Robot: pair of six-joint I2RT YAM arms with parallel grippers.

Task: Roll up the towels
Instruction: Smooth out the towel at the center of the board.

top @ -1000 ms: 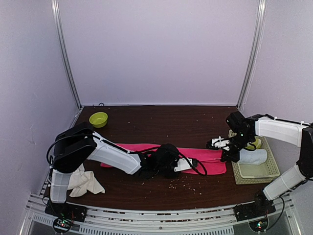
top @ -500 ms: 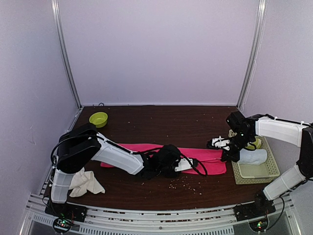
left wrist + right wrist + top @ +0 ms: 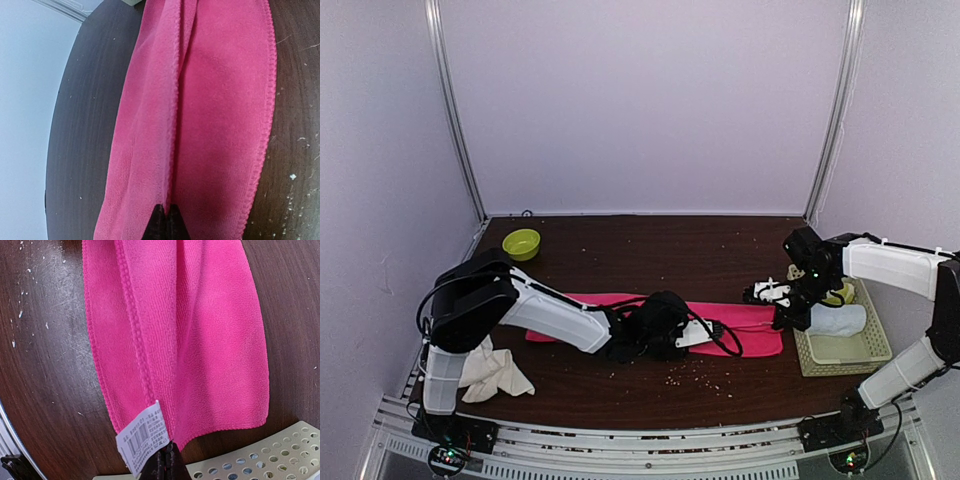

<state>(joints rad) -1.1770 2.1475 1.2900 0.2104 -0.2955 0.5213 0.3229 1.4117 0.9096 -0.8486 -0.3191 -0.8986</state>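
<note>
The pink towel (image 3: 758, 328) is seen stretched lengthwise across the middle of the table (image 3: 650, 250), doubled along its length into a narrow band with a raised crease down the centre. The left tool (image 3: 166, 220) is closed on that crease near mid-length, and the right tool (image 3: 165, 460) is closed on the towel's right end, beside a white printed label (image 3: 142, 437) and close to the perforated tray (image 3: 840, 352). The step in hand is judged to be tensioning and straightening the band before rolling is begun. Next, 1 end would need to be turned over on itself and wound evenly, with the crease kept aligned so that the roll does not cone. The fabric is a soft, fine-looped microfibre with a stitched hem, limp enough to sag and bunch if slackened. The cream towel (image 3: 495, 372) lies crumpled at the table's near left, not yet rolled. 2 finished rolls, 1 white (image 3: 838, 320) and 1 yellow-green (image 3: 840, 293), are held in the tray. Pale crumbs are scattered over the dark wood-grain surface.
</note>
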